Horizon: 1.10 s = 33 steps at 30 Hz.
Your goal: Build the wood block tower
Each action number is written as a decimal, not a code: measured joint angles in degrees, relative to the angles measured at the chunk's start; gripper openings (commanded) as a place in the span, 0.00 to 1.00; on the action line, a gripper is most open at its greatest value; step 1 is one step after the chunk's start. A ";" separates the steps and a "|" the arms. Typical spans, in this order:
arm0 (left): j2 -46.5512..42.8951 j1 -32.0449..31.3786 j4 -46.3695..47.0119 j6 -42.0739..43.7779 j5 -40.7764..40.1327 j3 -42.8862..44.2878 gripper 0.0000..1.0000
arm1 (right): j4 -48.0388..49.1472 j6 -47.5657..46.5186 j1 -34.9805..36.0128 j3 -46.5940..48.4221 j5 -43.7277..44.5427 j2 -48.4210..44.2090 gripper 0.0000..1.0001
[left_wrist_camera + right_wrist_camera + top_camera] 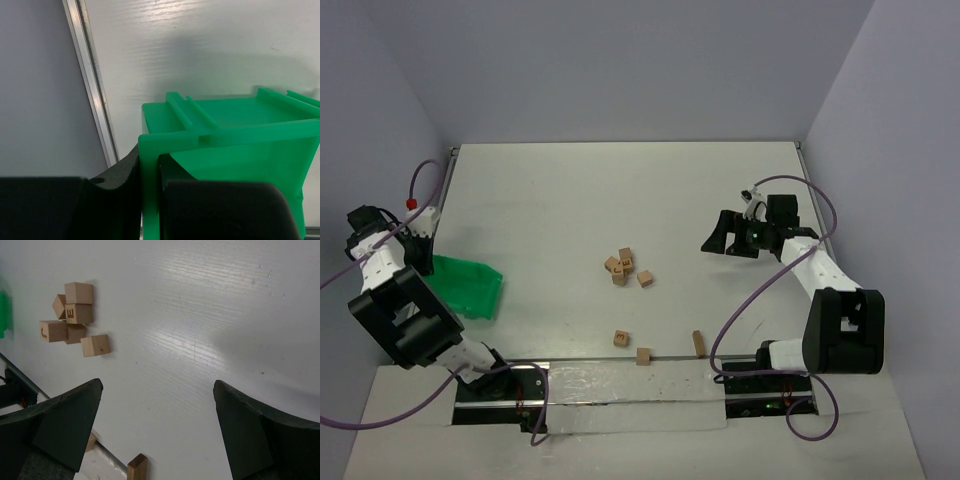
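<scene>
Several tan wood blocks [620,267] lie in a loose cluster mid-table, seen in the right wrist view as wood blocks [70,317] with letters on some faces. One block [645,279] sits just right of the cluster. Three more lie nearer the arms: a block [620,338], a block [643,356] and a long one [698,343] lying flat. No tower stands in view. My left gripper [150,200] is shut on the wall of the green tray [225,130] at the far left. My right gripper [156,385] hangs open over bare table, right of the cluster, with nothing in it.
The green tray [470,285] sits by the left wall, near the table's metal edge strip [92,85]. A pale strip [620,385] runs along the near edge between the arm bases. Grey walls enclose the table on three sides.
</scene>
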 measured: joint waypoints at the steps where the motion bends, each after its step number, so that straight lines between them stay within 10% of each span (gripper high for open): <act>1: 0.56 0.59 0.15 0.47 0.23 0.00 0.00 | -0.04 -0.08 0.00 0.00 0.00 0.00 1.00; 33: 5.68 4.32 7.10 3.41 2.77 -0.52 0.50 | -1.31 -0.50 0.77 1.03 -0.26 0.66 1.00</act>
